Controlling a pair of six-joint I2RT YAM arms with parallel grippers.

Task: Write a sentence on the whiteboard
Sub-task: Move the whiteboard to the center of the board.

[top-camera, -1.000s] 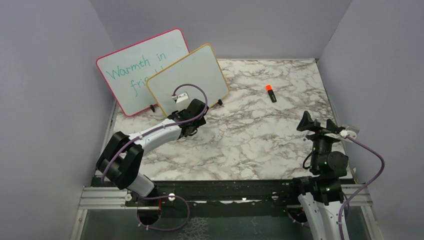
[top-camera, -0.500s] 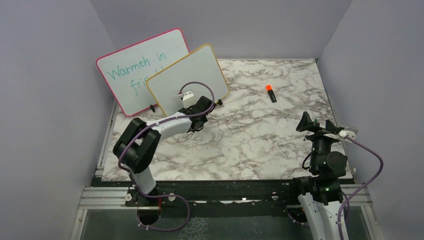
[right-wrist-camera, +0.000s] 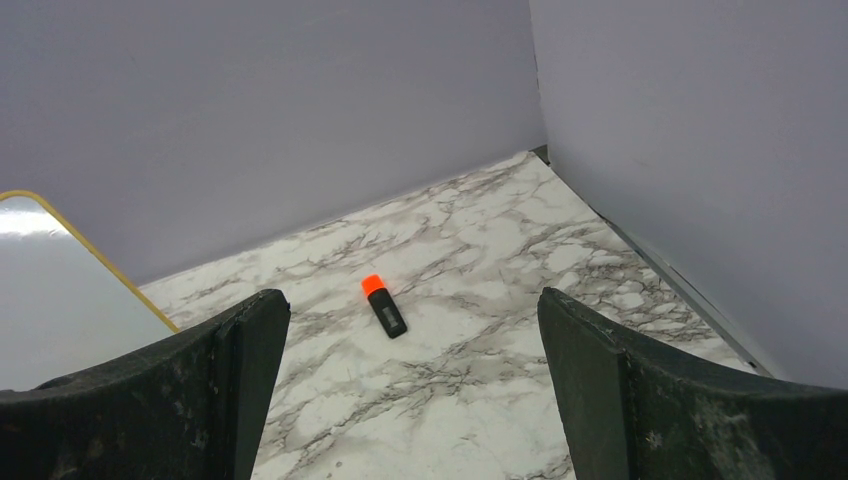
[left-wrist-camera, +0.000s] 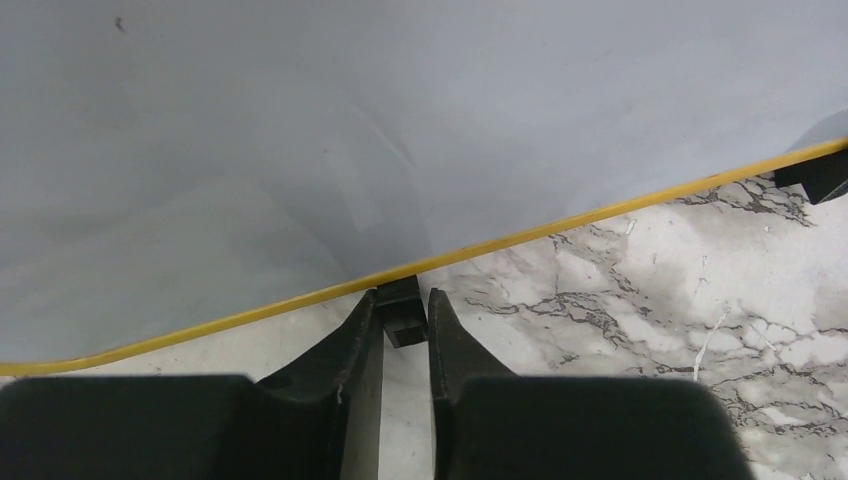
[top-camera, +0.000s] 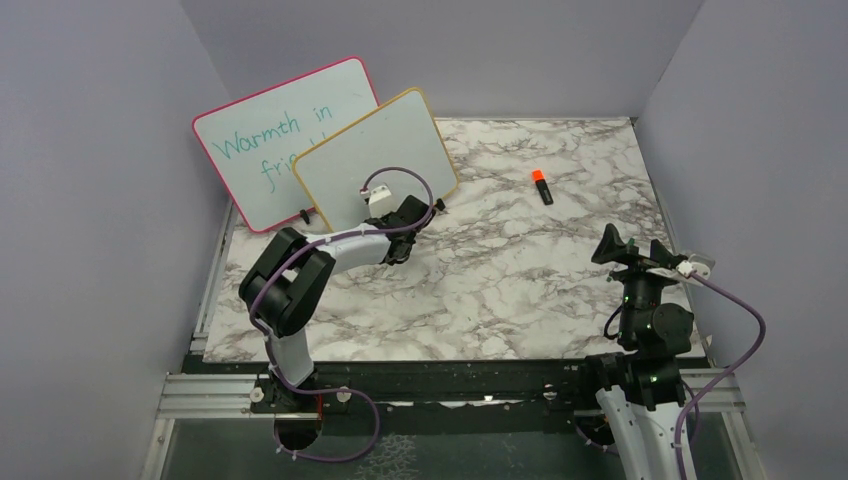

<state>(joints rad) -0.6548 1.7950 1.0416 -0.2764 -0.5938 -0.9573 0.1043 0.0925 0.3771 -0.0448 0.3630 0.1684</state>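
the whiteboard (top-camera: 375, 150) with the yellow frame stands tilted back at the far left of the marble table (top-camera: 520, 290), leaning on the bigger pink-framed whiteboard (top-camera: 250, 110) behind it. its face is blank in both the overhead and the left wrist views, so none of the sentence is written yet.

the left gripper (left-wrist-camera: 405, 300) is low at the board's bottom edge. its jaws are drawn close, with a small black foot (left-wrist-camera: 404, 325) of the board filling the gap between them, so it looks clamped on that foot, not on any pen. the only pen i can see, a black marker with an orange cap (top-camera: 541, 187), lies on the marble well apart to the right, untouched.

the right gripper (top-camera: 632, 248) hangs spread wide and empty over its own corner, facing that marker.

to my eye the job is barely begun: someone has to pick up the marker, uncap it and do all the writing.
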